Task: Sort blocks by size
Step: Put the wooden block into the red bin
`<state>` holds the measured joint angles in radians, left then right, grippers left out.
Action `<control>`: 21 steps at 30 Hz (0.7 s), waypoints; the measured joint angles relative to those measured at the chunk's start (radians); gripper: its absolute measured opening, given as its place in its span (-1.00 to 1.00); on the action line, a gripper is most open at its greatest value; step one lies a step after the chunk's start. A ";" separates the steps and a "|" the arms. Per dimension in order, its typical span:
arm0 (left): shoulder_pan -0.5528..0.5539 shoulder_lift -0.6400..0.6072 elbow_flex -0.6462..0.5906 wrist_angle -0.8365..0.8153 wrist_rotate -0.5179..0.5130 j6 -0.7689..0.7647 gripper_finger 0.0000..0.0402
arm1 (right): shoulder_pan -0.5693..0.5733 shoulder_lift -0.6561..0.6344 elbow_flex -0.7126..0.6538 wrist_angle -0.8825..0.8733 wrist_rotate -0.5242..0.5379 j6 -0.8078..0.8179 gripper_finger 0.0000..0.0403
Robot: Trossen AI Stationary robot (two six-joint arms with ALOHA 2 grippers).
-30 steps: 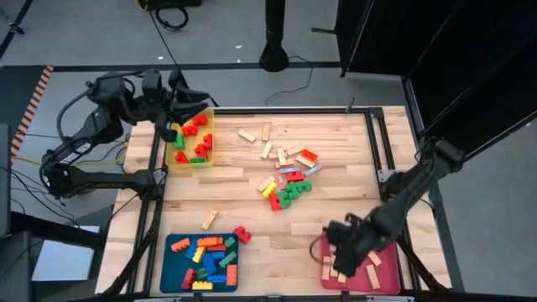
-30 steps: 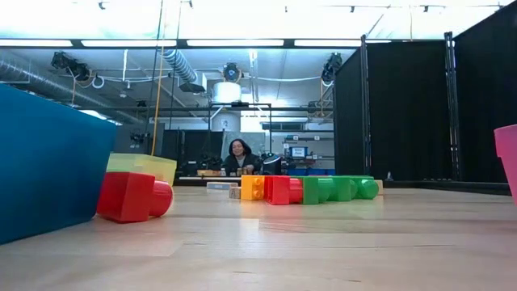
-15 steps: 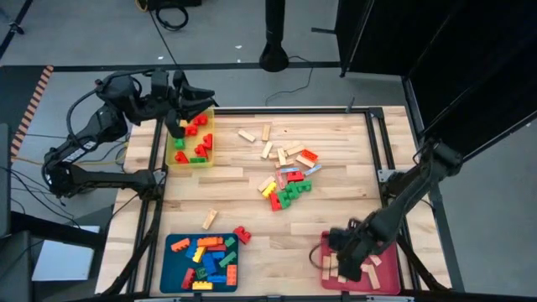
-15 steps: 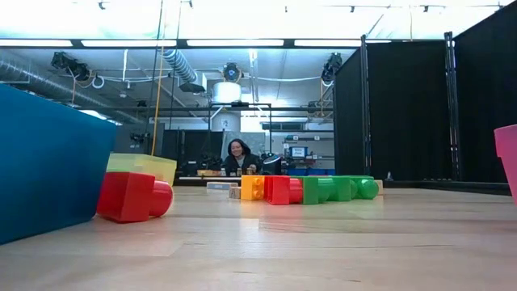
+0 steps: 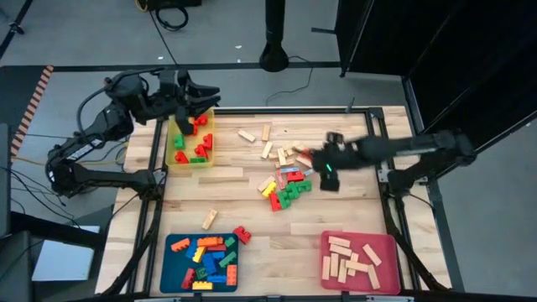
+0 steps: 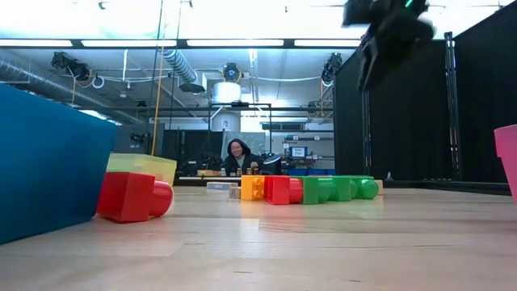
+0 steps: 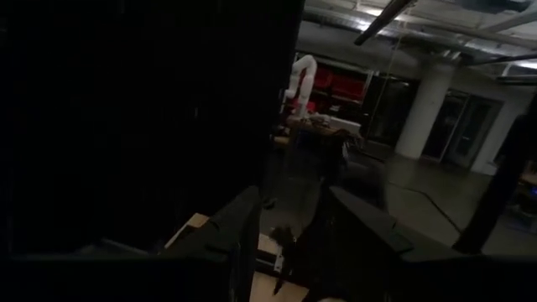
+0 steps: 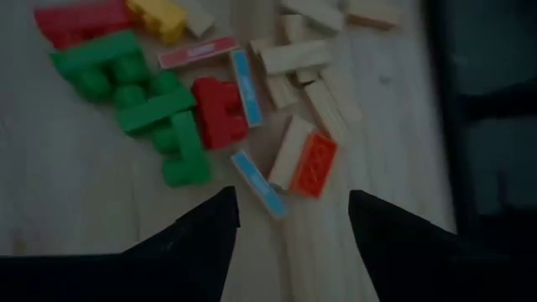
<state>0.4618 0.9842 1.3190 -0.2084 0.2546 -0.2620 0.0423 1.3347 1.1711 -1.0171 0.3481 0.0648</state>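
Right arm back over the loose pile, nothing in its fingers

The right gripper [image 5: 325,172] has swung up from the pink tray [image 5: 394,252] at the near right corner to hover over the mixed heap of blocks [image 5: 288,180] in the middle of the table. Its fingers are spread and empty, with an orange studded brick [image 8: 314,164] and pale wooden bars [image 8: 294,57] between them. The pink tray now holds only wooden bars, so I judge one was just dropped off and another pick is coming. The left gripper [image 5: 195,107] hangs above the yellow tray [image 5: 171,138] at the far left corner; I cannot tell how its fingers stand. The blue tray [image 5: 170,273] at the near left corner holds coloured bricks.
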 joint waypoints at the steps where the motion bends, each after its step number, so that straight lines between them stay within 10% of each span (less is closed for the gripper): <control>1: 0.000 0.007 0.000 0.000 -0.006 0.000 -0.28 | -0.060 0.015 -0.010 0.037 -0.067 -0.091 0.19; 9: 0.000 0.070 0.000 0.000 -0.022 -0.004 -0.28 | -0.294 0.163 -0.105 0.173 -0.306 -0.595 0.15; 21: -0.010 0.139 -0.001 0.002 -0.055 -0.012 -0.28 | -0.306 0.359 -0.245 0.410 -0.357 -0.649 0.04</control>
<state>0.4515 1.1229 1.3184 -0.2063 0.1999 -0.2736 -0.2637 1.6937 0.9264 -0.6071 -0.0087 -0.5840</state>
